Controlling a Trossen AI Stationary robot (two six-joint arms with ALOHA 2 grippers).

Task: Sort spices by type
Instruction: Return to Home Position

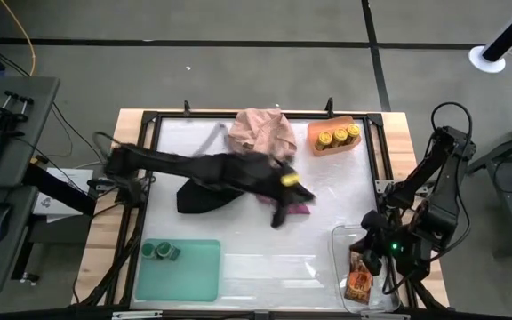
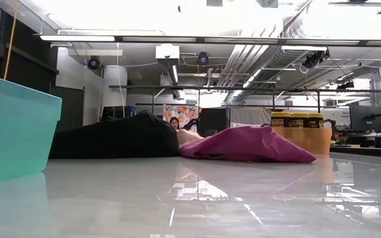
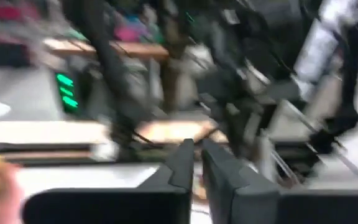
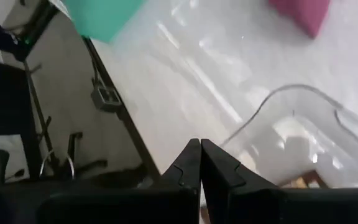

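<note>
High view: find three yellow-lidded jars (image 1: 338, 138) in the orange tray (image 1: 327, 123) at the picture's upper right, two green-lidded jars (image 1: 163, 252) in the green tray (image 1: 194, 276) lower left, two orange packets (image 1: 358, 283) in the clear tray (image 1: 340, 267) lower right. Looks sorted by type, with only the retreat to rest left to do. Watch the left arm (image 1: 176, 163), reaching from the left side across the middle of the bench (image 1: 265, 258), with the left gripper (image 1: 280, 215) high over the black cloth (image 1: 204, 194) and magenta cloth (image 1: 302, 210), fingers all but pressed together and pinching nothing. Is well clear of the cloths on the way back; no need to lift before swinging. Mind the right gripper (image 4: 199, 146) too: pressed together, empty, hanging well above the clear tray's rim beside the packets. Could clip that rim if lowered, and tip the packets out. Ignore the pink cloth (image 1: 260, 131), lying next to the orange tray.
</note>
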